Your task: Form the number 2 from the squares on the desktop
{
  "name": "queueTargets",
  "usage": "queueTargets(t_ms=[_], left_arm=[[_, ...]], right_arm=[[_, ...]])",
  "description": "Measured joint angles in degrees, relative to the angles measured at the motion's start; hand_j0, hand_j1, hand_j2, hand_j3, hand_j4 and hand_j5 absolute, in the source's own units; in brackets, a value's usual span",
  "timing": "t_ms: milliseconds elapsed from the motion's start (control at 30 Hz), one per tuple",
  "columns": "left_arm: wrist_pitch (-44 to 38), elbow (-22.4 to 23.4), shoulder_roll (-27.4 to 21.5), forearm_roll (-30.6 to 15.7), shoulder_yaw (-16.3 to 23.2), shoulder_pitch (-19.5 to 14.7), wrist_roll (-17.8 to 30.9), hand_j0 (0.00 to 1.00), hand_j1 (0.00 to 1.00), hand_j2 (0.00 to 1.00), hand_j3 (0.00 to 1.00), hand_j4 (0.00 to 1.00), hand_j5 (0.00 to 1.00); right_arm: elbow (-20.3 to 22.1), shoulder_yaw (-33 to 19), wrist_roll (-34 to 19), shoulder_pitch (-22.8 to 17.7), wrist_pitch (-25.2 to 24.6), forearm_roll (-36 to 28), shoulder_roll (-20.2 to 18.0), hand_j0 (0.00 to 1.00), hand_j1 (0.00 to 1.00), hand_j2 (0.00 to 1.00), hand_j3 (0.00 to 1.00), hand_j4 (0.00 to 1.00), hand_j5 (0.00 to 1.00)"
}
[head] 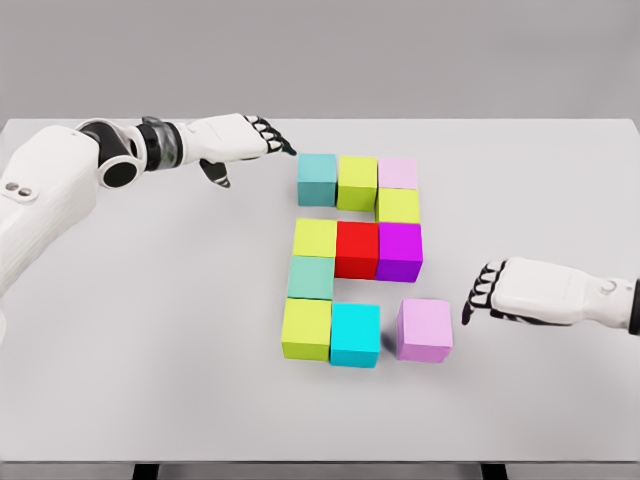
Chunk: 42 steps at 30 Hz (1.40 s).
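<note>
Eleven cubes on the grey tabletop (150, 330). Top row: teal cube (317, 179), olive cube (357, 181), pale pink cube (398, 172). Below it a yellow-green cube (398, 205); middle row lime cube (314, 238), red cube (356, 249), magenta cube (399, 251). Left column: sea-green cube (310, 277), chartreuse cube (307, 328); cyan cube (355, 335) beside it. Lilac cube (424, 329) stands just apart. Left hand (245, 140), fingers relaxed, empty, near the teal cube; right hand (495, 292), fingers spread, empty, right of the lilac cube

Red cube (357, 248) among lime, teal, pink cubes
</note>
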<state>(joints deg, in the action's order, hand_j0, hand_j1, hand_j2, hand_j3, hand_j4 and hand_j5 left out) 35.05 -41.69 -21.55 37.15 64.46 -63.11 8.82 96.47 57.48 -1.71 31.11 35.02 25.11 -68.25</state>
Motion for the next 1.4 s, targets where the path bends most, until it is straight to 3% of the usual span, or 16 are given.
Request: queueTargets(t_ms=[733, 1400], left_arm=[[0.0, 0.0, -0.5, 0.1, -0.1, 1.1, 0.3, 1.00, 1.00, 1.00, 1.00, 1.00, 1.00], [0.0, 0.0, -1.1, 0.2, 0.3, 1.1, 1.3, 1.00, 1.00, 1.00, 1.00, 1.00, 1.00]], right_arm=[[-1.8, 0.2, 0.7, -0.7, 0.0, 1.8, 2.6, 0.56, 0.56, 0.56, 0.56, 0.56, 0.56], [-0.1, 0.4, 0.6, -1.0, 0.0, 1.9, 3.6, 0.55, 0.55, 0.55, 0.55, 0.55, 0.55]])
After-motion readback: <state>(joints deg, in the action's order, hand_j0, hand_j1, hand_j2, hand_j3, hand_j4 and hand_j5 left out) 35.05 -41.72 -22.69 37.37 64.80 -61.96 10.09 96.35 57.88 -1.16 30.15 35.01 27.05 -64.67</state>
